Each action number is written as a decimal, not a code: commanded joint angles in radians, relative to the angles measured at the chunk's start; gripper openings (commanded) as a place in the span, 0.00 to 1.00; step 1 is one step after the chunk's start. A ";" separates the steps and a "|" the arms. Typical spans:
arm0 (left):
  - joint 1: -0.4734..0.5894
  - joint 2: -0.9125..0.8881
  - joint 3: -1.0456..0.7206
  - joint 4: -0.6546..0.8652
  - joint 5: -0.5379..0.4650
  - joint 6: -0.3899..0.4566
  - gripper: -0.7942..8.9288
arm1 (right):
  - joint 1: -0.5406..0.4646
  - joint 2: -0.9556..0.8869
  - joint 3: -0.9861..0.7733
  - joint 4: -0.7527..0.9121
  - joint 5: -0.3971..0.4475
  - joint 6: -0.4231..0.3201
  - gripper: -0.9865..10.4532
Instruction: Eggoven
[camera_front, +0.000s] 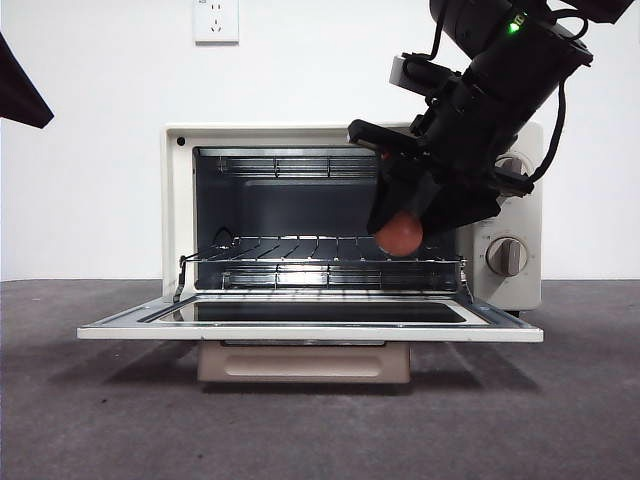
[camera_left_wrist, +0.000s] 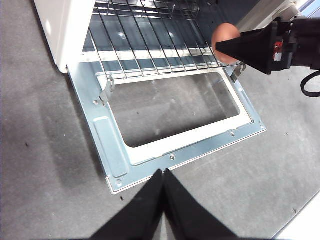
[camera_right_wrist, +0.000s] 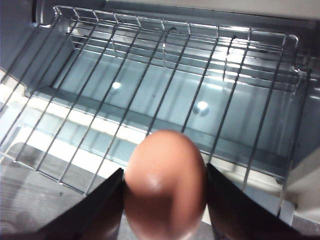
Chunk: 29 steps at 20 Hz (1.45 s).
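The right gripper (camera_front: 405, 228) pinches the egg (camera_right_wrist: 165, 185) between its fingers just above the near right part of the wire rack (camera_front: 320, 250) in the open oven (camera_front: 180, 200), rack straight below, while the left gripper (camera_left_wrist: 162, 185) waits back with fingers pressed together

White wall (camera_front: 90, 150) behind, white socket (camera_front: 216, 20) high on it; dark grey table (camera_front: 100, 420) below, softly shadowed.
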 joint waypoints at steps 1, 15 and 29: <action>0.000 0.005 0.004 0.009 0.004 0.019 0.09 | 0.006 0.025 0.012 0.021 0.004 0.007 0.09; 0.000 0.005 0.004 0.026 0.004 0.015 0.09 | 0.017 0.032 0.013 0.037 0.027 0.010 0.34; 0.019 0.126 -0.010 0.154 -0.033 -0.006 0.09 | 0.025 -0.334 0.013 -0.159 0.074 -0.031 0.34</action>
